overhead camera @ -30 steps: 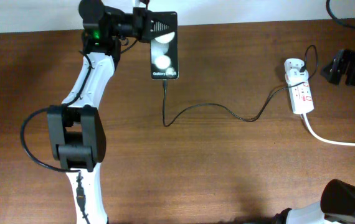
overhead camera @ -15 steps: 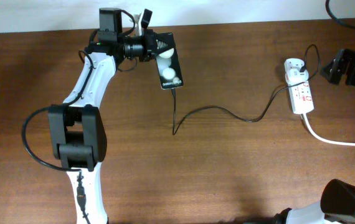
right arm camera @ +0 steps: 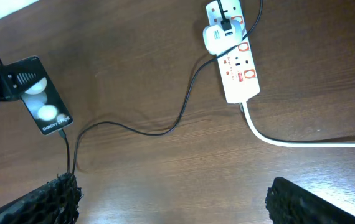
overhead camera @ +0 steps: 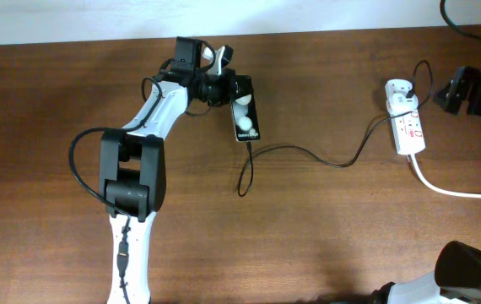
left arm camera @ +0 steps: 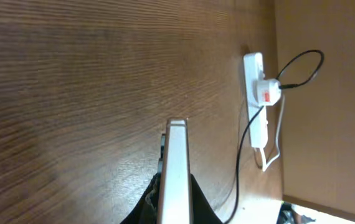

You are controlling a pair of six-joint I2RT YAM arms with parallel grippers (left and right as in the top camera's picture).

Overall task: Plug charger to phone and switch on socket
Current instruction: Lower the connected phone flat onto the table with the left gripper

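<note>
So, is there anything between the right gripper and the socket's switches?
Yes, some cable. A loop of the black charger cable lies partly between the open right gripper and the socket. The white cord lies flat on the table, to one side of the way.

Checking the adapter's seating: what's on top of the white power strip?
A white plug adapter sits on the power strip near one end, black charger cable leaving it. The outlet under it is covered; pins unseen.
</note>
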